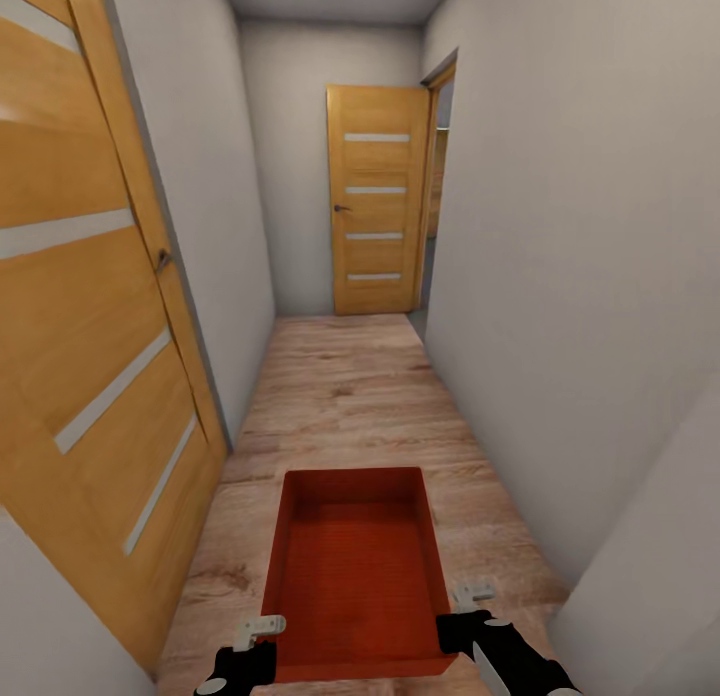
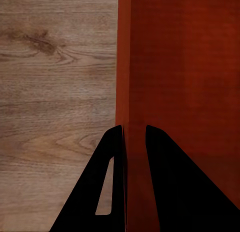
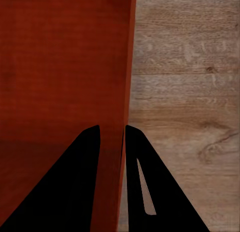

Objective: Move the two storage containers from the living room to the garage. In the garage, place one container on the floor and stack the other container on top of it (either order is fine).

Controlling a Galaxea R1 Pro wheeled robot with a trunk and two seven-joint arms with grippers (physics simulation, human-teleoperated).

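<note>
Orange-red plastic marks the storage container [image 1: 358, 576] in the head view, a topless rectangular bin held level in front of the robot above the wood-plank floor [image 1: 345, 396] of a narrow hallway. Its long axis runs straight ahead, down the corridor, with one short wall nearest the robot and the other farthest. The walls stand upright and the bottom is finely ribbed. The left gripper [image 1: 262, 631] clamps the left long wall near the close corner, and the right gripper [image 1: 462, 598] clamps the right long wall at the matching spot. A pale wall [image 1: 560, 276] runs close on the right; on the left a wooden door [image 1: 90, 306] with pale glass strips stands near the bin's side. Open floor stretches ahead to a second wooden door [image 1: 378, 211] at the corridor's end, with a doorway [image 1: 438, 196] opening just right of it.

In the left wrist view, the two dark fingers [image 2: 165, 187] are closed on the bin's wall [image 2: 124, 67], one on each face, with plank floor beyond the outer side.

In the right wrist view, the fingers [image 3: 75, 182] likewise pinch the other wall [image 3: 129, 67], ribbed red interior on one side and planks on the other.
</note>
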